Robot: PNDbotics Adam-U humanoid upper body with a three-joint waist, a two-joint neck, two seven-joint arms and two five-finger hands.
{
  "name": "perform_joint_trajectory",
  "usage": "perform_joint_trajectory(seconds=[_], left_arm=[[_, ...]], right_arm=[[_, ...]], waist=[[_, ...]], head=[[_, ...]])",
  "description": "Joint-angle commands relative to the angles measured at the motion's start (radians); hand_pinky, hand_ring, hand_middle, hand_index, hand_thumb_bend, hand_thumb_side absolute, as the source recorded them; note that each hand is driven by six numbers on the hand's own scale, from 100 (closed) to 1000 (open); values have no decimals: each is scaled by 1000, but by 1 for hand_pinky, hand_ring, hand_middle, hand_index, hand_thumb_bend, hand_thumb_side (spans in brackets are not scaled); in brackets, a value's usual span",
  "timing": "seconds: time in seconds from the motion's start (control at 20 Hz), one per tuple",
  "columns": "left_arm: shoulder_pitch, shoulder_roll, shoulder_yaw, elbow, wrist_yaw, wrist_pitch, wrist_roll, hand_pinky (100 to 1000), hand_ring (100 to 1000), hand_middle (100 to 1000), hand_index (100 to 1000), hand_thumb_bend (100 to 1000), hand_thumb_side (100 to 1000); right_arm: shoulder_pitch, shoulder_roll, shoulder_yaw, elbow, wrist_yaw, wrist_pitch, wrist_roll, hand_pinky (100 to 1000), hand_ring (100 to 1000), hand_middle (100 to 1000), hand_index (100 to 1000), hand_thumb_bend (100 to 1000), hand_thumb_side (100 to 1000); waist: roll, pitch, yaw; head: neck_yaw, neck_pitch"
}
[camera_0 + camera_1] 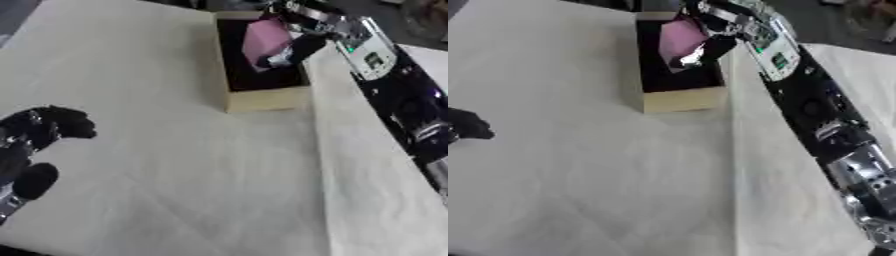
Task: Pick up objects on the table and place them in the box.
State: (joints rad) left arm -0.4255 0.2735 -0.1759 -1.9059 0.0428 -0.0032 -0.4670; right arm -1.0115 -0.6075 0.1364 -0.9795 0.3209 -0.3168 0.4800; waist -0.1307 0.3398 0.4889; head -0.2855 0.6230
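Note:
A tan cardboard box (pixel 262 99) with a dark inside stands at the far middle of the table. My right hand (pixel 302 37) reaches over it from the right, fingers curled round a pink cube (pixel 264 40) that hangs tilted above the box's opening. A small silvery bit shows at the object's lower edge. My left hand (pixel 35 145) hovers at the left edge of the table, black fingers curled, holding nothing.
The table (pixel 192 180) is covered with a cream cloth, with a fold line running down its right part. My right forearm (pixel 815 105) stretches along the right side. Dark floor lies beyond the table's far edge.

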Motion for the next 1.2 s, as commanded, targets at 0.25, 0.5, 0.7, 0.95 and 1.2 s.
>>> perform_joint_trajectory(seconds=[0.25,0.5,0.7,0.95,1.2], left_arm=[[-14,2,-2,-17,3,-2,-3,819,727,683,804,580,669],[-15,0,-1,-17,3,-2,-3,819,727,683,805,580,669],[-15,0,0,-18,3,-2,-3,819,727,683,805,580,668],[-13,0,1,-17,4,-2,-2,818,727,684,805,580,668],[-11,1,2,-17,3,-2,-2,818,728,684,805,581,669]], right_arm=[[-12,8,1,31,55,-9,-13,725,718,684,605,526,283],[-6,18,3,43,91,-23,-33,728,728,709,779,566,337],[-2,17,0,42,118,-31,-71,732,741,759,926,635,399],[4,12,-3,41,154,-41,-130,737,748,789,963,741,420],[10,6,-6,45,170,-49,-175,746,760,830,979,800,477]], waist=[[15,-12,-1],[15,-9,-2],[16,-10,-5],[18,-11,-9],[19,-12,-15]], head=[[-6,-13],[-7,-14],[-5,-15],[-4,-14],[-6,-11]])
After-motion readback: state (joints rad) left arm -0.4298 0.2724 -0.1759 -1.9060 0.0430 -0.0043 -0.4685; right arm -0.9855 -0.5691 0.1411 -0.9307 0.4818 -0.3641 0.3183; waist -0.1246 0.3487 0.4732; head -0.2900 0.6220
